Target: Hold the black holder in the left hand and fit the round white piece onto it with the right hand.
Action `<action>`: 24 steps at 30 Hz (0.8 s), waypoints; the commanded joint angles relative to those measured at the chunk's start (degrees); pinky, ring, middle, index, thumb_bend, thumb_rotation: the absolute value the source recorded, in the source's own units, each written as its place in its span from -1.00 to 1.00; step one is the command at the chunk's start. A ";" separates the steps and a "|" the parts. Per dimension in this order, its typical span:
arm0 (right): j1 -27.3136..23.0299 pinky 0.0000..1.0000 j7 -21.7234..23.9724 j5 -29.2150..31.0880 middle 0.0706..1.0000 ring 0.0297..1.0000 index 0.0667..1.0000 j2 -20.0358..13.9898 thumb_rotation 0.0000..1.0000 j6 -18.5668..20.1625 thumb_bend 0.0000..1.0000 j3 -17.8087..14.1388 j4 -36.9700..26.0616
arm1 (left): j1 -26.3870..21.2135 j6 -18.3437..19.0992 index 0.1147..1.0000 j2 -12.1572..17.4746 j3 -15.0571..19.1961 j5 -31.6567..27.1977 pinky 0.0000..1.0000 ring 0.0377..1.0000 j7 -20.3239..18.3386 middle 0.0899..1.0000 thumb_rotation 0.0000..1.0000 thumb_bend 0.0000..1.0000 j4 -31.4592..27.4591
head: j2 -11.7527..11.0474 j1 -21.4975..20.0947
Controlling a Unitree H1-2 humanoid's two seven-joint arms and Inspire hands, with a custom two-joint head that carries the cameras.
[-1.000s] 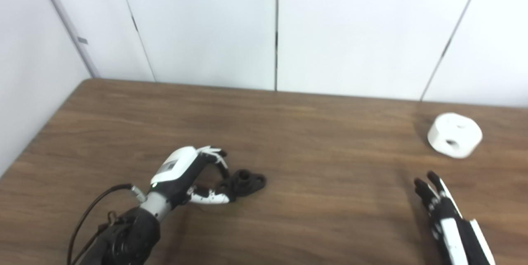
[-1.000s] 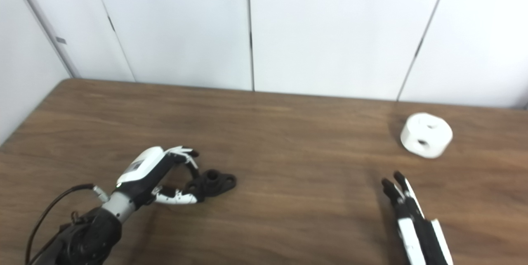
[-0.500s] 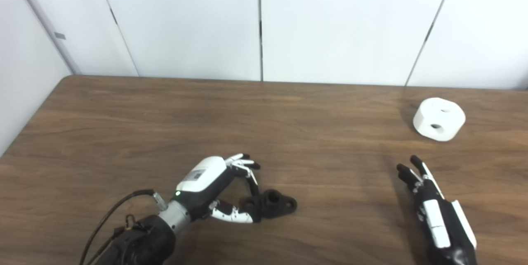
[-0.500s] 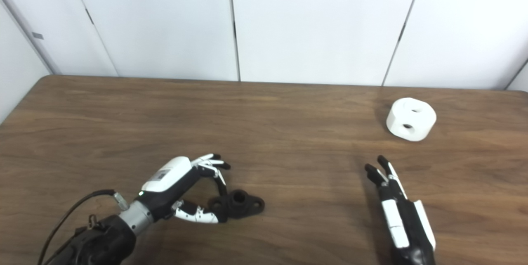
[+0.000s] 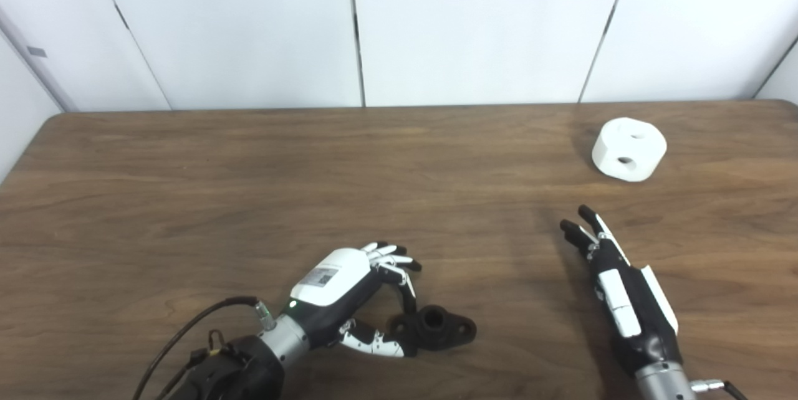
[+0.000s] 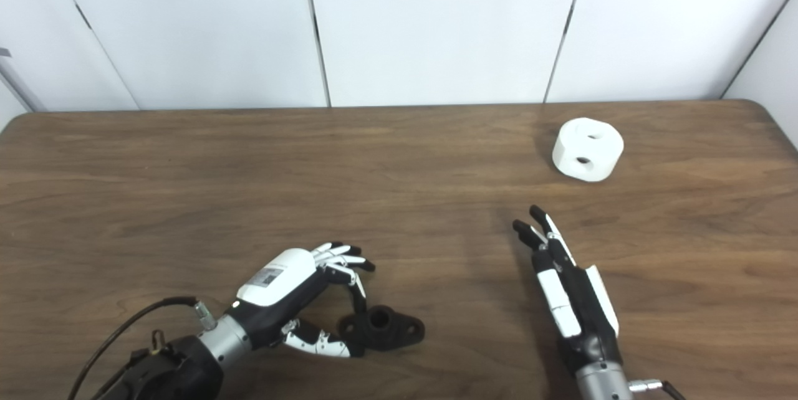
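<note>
Twin head cams, high, same table [image 5: 187,157]

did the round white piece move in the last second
No: the round white piece sits the same way from the wall seam; the camera shifted.

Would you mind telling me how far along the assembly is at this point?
Early. The left hand has its fingers around the black holder's end, which lies on the table. The right hand is open, short of the round white piece. Lifting, grasping and fitting remain.
</note>
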 commanded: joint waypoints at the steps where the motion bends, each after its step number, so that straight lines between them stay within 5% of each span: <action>1: -0.54 1.00 -0.35 -0.08 0.77 0.85 0.91 2.28 0.87 -0.98 0.34 0.17 -1.86 | 0.83 -0.05 -0.15 -0.35 -0.48 0.28 0.92 0.87 -1.17 0.66 -0.87 0.02 1.52 | 0.03 -0.05; 12: -1.32 1.00 -1.50 1.79 0.77 0.87 0.91 2.45 0.85 3.03 0.28 -0.45 -5.99 | 2.26 -2.24 -0.15 -1.59 1.05 1.13 0.91 0.86 0.68 0.65 -0.88 0.01 2.77 | 0.24 -3.25; 18: -4.06 1.00 -1.32 1.68 0.77 0.85 0.90 -1.97 0.75 8.13 0.17 -4.23 -11.50 | 2.30 -2.30 -0.15 -1.98 1.06 1.14 0.90 0.86 0.43 0.65 -0.88 0.01 2.74 | -0.13 -4.74; 24: -7.21 0.91 -0.78 3.12 0.81 0.85 0.88 -4.97 0.28 13.04 0.20 -8.97 -14.48 | 2.48 -1.84 -0.15 -2.81 0.83 1.43 0.89 0.84 0.31 0.65 -0.88 0.02 2.74 | -0.60 -5.40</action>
